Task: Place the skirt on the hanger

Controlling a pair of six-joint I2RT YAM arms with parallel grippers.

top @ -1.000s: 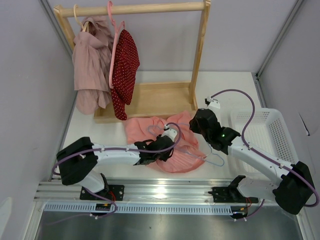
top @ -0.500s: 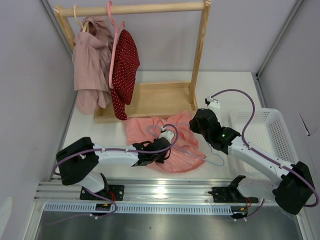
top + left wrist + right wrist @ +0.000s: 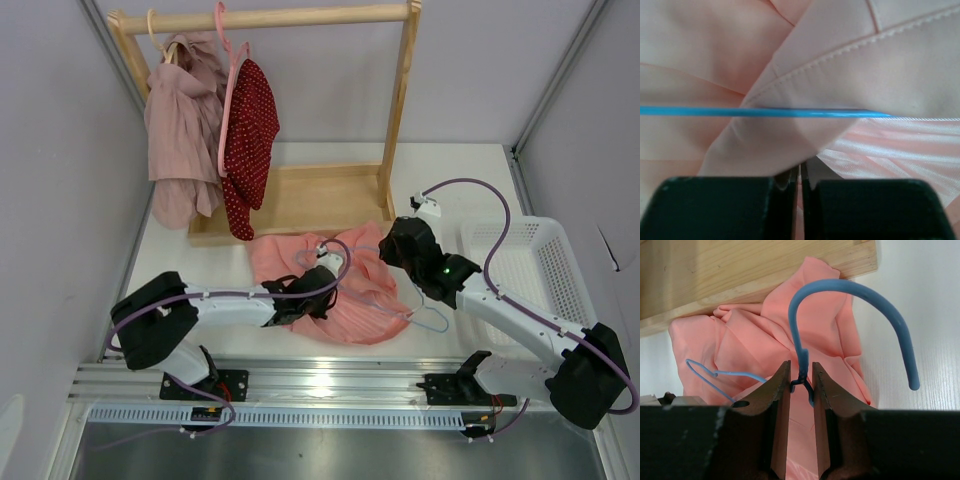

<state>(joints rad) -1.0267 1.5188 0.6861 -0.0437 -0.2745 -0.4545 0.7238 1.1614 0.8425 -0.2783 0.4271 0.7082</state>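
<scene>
Left gripper [image 3: 318, 278] had moved a little left and toward the rack from half a second before, and sat lower; right arm, hanger and rack showed no change. Left wrist view: the left gripper's [image 3: 800, 176] black fingers were pressed almost together, only a slit between them, with a fold of the skirt [image 3: 715, 60] running down into that slit — pinching fabric. Just beyond the fingertips the hanger [image 3: 765, 112] wire crossed level, lying on a stitched hem; ribbed, shinier fabric showed right of the tips.

Right gripper [image 3: 400, 246] was clamped on the hanger [image 3: 445, 323] at its twisted neck. In the right wrist view the right gripper's [image 3: 801, 376] brown pads squeezed that neck from both sides, and the hanger [image 3: 850, 290] hook arched up and over to the right of the fingers, its tip over the white table [image 3: 920, 315]. Skirt [image 3: 740, 340] lay crumpled ahead of and beneath those fingers, its far edge against the wooden rack [image 3: 715, 270] base; one wire shoulder poked out left of the fingers, resting on the fabric.

Top view: skirt on the table between both grippers, a hanger corner sticking out on the near side of the right gripper. Well beyond both, the rack [image 3: 400, 120] carried a red dotted garment [image 3: 250, 140] on a pink hanger [image 3: 228, 110] and a mauve garment [image 3: 180, 130]. White basket [image 3: 548, 222] sat to the right of the right gripper.
</scene>
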